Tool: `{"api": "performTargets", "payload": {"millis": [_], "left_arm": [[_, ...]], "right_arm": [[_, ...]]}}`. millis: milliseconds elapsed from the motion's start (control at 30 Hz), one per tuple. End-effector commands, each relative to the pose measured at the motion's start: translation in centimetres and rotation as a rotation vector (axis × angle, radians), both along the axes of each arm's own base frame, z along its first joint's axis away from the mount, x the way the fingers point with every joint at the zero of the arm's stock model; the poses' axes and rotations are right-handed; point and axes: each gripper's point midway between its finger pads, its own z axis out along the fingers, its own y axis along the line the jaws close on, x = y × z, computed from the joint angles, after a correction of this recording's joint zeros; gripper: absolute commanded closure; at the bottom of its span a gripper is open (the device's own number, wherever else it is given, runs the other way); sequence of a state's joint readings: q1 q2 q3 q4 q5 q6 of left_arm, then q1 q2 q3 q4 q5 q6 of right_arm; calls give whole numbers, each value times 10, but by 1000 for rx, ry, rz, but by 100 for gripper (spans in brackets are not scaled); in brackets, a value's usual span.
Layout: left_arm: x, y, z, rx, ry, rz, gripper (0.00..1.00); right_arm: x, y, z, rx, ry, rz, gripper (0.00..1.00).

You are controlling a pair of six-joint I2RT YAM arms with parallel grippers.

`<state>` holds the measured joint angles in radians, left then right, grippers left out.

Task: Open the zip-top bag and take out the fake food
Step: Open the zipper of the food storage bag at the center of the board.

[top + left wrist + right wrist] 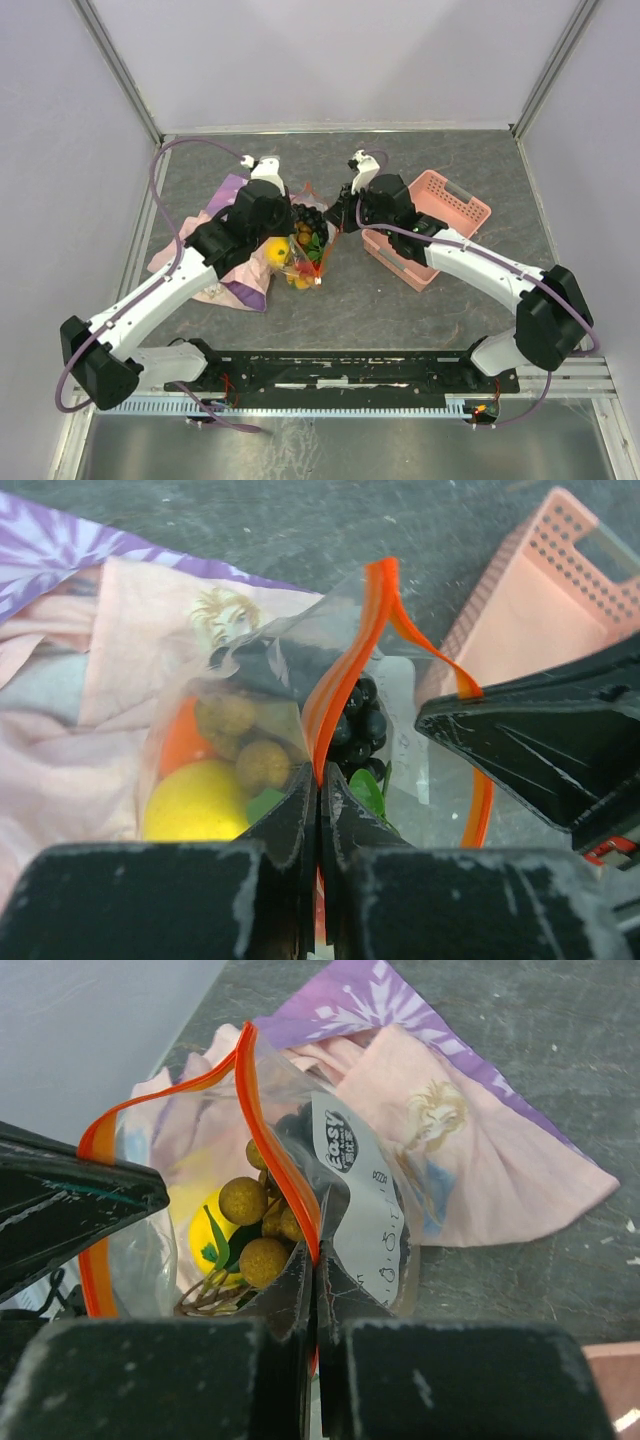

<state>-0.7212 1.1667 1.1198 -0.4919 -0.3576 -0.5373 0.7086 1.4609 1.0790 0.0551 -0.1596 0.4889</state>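
Note:
The clear zip-top bag is held up between my two grippers, over the edge of the cloth. Its orange-red zip strip is parted and the mouth gapes open. My left gripper is shut on one side of the strip. My right gripper is shut on the other side of the strip. The fake food is inside the bag: a yellow fruit, tan grapes, dark purple grapes and an orange piece. In the top view the left gripper and the right gripper face each other.
A pink-purple patterned cloth lies under and left of the bag. A pink perforated basket stands to the right, beneath the right arm. Grey walls enclose the table on three sides.

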Motion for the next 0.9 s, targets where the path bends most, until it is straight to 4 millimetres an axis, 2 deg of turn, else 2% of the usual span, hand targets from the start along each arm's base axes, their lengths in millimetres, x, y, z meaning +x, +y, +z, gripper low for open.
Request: {"api": "performTargets", "payload": {"millis": [0,133,233,367,500,600,733,833,867], "left_arm": [[9,-43,28,-15,-114,-297,97],[1,-72,9,-71,-91,-476,97],[-2,-88,4,-139,-83,-539,97],[-1,-99,2,-173,-57,-564,97],[4,-100,6,-138,-49,-566,97],[9,-91,1,-58,0,-534,97],[5,-82,-3,-23,40,-512,95],[2,-74,-4,7,58,-475,87],[1,-71,-4,28,59,-454,80]], "right_arm": [[10,-15,1,11,-22,-110,98],[6,-32,-33,-74,22,-158,98],[2,-47,-46,-126,23,-193,98],[-1,-64,-45,-161,-9,-230,96],[-3,-70,-42,-160,-22,-231,94],[-7,-62,-38,-114,-23,-189,97],[-17,-38,-26,-3,-27,-75,98],[-24,-22,-17,83,-25,-4,98],[-25,-19,-16,106,-22,7,98]]}}
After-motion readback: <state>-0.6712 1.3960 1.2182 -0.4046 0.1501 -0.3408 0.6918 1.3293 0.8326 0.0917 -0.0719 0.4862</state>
